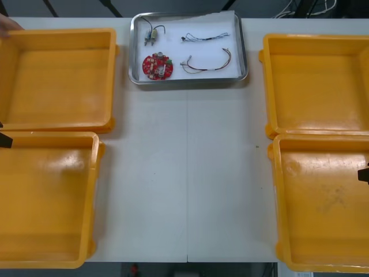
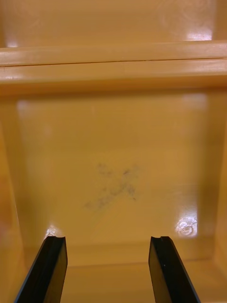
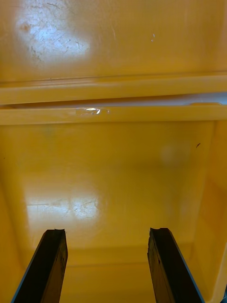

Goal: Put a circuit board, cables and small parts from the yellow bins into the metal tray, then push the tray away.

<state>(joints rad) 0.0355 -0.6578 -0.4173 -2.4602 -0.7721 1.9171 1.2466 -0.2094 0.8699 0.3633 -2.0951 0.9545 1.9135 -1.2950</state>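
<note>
The metal tray (image 1: 243, 57) sits at the far middle of the table, white inside. In it lie a round red circuit board (image 1: 157, 66), a small metal part with a black cable (image 1: 152, 36), a twisted blue and white cable (image 1: 204, 37) and a red and yellow cable (image 1: 206, 64). My left gripper (image 3: 106, 267) hangs open over the near left yellow bin (image 1: 46, 202), nothing between its fingers; its tip shows at the left edge of the front view (image 1: 4, 139). My right gripper (image 2: 109, 270) stands open over the near right yellow bin (image 1: 323, 202), also holding nothing.
The far left yellow bin (image 1: 57, 78) and far right yellow bin (image 1: 317, 81) look bare inside. A dark scuff mark (image 2: 116, 187) marks the floor of the near right bin. Bare table (image 1: 187, 173) runs between the bins in front of the tray.
</note>
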